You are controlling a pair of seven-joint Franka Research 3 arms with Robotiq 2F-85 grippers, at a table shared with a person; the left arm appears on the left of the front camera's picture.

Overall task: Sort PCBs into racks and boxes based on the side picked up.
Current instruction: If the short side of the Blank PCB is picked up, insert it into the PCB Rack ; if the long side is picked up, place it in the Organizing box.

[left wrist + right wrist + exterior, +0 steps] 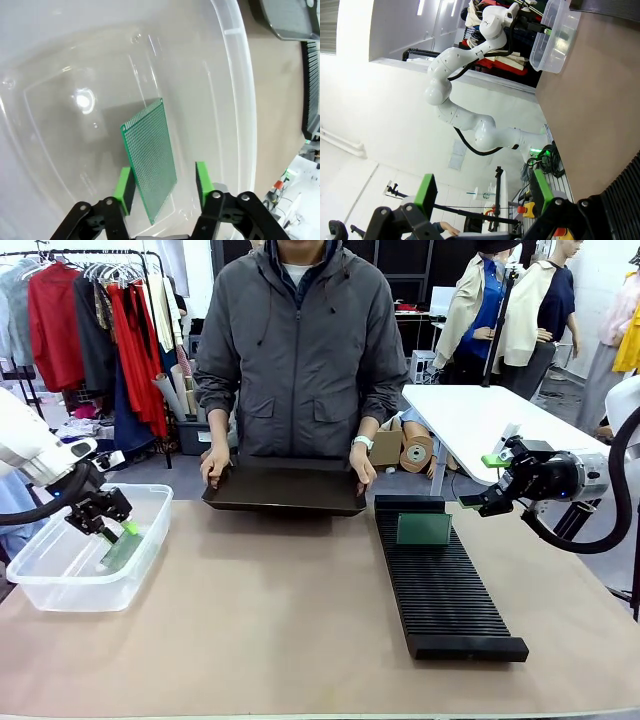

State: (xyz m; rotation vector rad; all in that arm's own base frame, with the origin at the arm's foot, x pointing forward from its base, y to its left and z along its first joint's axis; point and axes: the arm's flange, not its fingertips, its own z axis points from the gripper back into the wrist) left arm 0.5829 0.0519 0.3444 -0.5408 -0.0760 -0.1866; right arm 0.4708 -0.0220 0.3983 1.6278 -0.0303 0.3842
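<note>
Left hand (162,187) inside clear box (40,575), fingers parted either side of a tilted PCB (150,157), right hand (478,483) released, raised near rack (440,580)

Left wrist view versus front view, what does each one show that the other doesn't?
Left wrist alone: the hole-grid face of the PCB, tilted inside the box, with a gap between it and the left tool's green pads. Front alone: the person's hands holding a dark tray, a second PCB standing in the rack, and the right tool raised off the table. Both: box, left tool, that PCB.
</note>
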